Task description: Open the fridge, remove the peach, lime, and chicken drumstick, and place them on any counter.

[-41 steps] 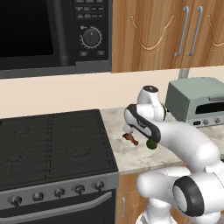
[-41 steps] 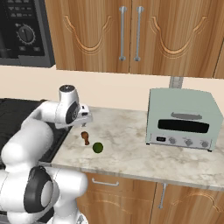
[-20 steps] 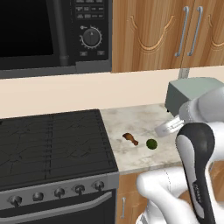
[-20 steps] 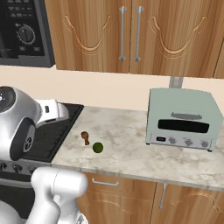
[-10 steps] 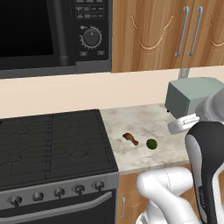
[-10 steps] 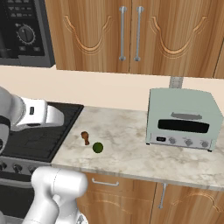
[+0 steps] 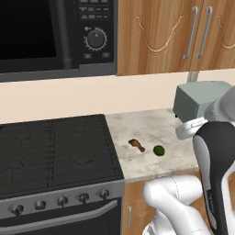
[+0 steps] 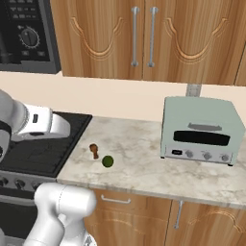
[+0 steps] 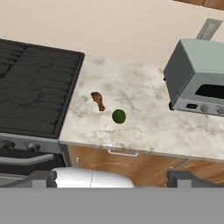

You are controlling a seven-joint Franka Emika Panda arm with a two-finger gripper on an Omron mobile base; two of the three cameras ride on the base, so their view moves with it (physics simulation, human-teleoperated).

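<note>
Marbled beige-grey stone forms the counter (image 8: 144, 158) in this rendered kitchen, set over brown wooden cabinets and flanked by a black stove top (image 7: 50, 147) on one side and a pale green toaster oven (image 8: 199, 130) on the other. On the open stretch of stone between them lie the chicken drumstick (image 7: 136, 144) and the lime (image 7: 159, 150), close together but apart, both nearer the stove than the toaster oven. From the hand view the drumstick (image 9: 98, 100) sits with its thick end toward the wall and its thin bone pointing toward the counter's front edge, while the lime (image 9: 118, 116) rests just beside that bone end. The robot's gripper (image 9: 116, 180) hangs out beyond the counter's front edge, well apart from both items, its jaws spread wide and empty. Above, a black microwave (image 7: 55, 34) hangs beside wooden wall cabinets (image 8: 144, 33).
</note>
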